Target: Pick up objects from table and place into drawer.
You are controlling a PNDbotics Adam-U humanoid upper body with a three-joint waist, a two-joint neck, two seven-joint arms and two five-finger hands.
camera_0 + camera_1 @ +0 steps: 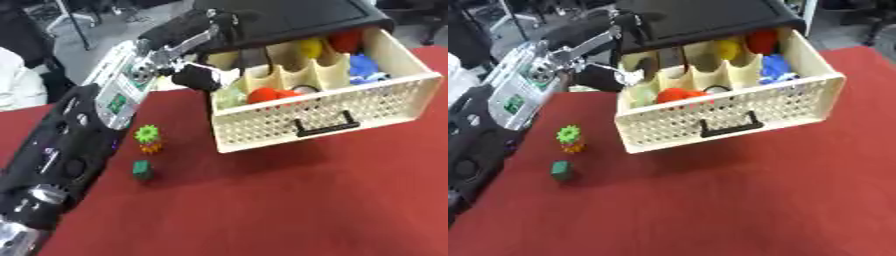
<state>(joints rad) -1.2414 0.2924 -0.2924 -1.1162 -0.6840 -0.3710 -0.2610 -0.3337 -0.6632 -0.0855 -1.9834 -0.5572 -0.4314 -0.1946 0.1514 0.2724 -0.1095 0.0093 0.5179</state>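
Observation:
A cream perforated drawer [350, 107] with a black handle [325, 125] stands pulled out of a black cabinet [289, 17]. Its compartments hold red [267, 95], yellow [308, 47] and blue [363, 67] things. My left arm reaches up from the lower left, and my left hand [199, 77] is at the drawer's left rear corner, by the left compartment. It holds nothing. On the red table lie a green gear-shaped piece [147, 132] atop an orange one [151, 147], and a dark green cube [141, 170].
The red tabletop [306, 200] spreads in front of and to the right of the drawer. My left forearm [70, 150] covers part of the table at the left. Grey floor and chair legs show beyond the table at the top left.

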